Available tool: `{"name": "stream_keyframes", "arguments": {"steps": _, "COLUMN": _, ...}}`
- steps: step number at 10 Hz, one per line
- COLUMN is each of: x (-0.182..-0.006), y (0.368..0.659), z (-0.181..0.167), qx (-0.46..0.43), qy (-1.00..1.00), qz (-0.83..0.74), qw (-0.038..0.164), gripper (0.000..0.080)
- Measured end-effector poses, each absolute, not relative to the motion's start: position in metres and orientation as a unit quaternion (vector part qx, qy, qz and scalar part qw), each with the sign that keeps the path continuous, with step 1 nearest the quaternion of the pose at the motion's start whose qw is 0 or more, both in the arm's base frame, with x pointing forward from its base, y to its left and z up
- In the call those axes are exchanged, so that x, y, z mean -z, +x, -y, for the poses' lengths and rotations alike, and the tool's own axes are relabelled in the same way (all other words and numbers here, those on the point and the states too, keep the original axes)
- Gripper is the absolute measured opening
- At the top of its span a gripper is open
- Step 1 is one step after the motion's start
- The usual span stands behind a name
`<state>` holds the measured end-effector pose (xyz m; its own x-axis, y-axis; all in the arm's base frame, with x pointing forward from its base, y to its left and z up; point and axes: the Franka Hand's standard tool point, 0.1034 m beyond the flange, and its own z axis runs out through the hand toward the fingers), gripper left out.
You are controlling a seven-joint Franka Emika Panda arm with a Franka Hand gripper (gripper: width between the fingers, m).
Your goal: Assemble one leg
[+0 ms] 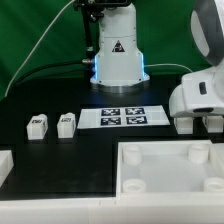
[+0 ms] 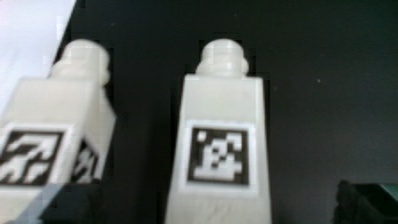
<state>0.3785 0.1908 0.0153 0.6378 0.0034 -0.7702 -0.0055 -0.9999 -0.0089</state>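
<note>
In wrist view gripper (image 2: 217, 204) was seen spread, dark fingertips (image 2: 368, 200) wide apart, nothing pinched. Ahead of it, centre leg (image 2: 221, 120) was lined up with gap between fingertips; neighbour leg (image 2: 57, 120) was seen just beside, not touching. Two far legs (image 1: 37, 125) (image 1: 66, 124) were seen near counter (image 1: 60, 170) edge at the exterior view's left, well apart from gripper.

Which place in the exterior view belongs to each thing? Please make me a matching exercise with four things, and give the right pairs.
Things
1. marker board
2. leftmost leg
3. large tray-like piece
4. arm base

Places
A. at the back, in the middle
B. in the foreground, toward the exterior view's right
C. far toward the exterior view's left
D. table centre, just in front of the arm base

Pairs: 1-D, 2-C, 3-B, 4-A
</note>
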Motion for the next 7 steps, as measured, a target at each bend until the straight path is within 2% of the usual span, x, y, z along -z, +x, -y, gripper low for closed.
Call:
{"name": "stream_keyframes", "arguments": {"steps": 3, "x": -0.0133, "y": 0.3769, "z": -0.1911, "qx": -0.428, "qy": -0.904, "qz": 0.000, "qw": 0.005, "gripper": 0.0649}}
{"name": "stream_keyframes", "arguments": {"steps": 4, "x": -0.0133, "y": 0.3768, "z": -0.1911, "qx": -0.428, "qy": -0.904, "qz": 0.000, "qw": 0.005, "gripper": 0.0553}}
{"name": "stream_keyframes", "arguments": {"steps": 5, "x": -0.0132, "y": 0.3768, "z": -0.1911, "qx": -0.428, "qy": -0.904, "qz": 0.000, "qw": 0.005, "gripper": 0.0371}}
{"name": "stream_keyframes", "arguments": {"steps": 6, "x": -0.0133, "y": 0.3768, "z": -0.1911, "qx": -0.428, "qy": -0.904, "qz": 0.000, "qw": 0.005, "gripper": 0.0371}}
{"name": "stream_keyframes", "arguments": {"steps": 7, "x": -0.0133, "y": 0.3768, "z": -0.1911, "qx": -0.428, "qy": -0.904, "qz": 0.000, "qw": 0.005, "gripper": 0.0291}}
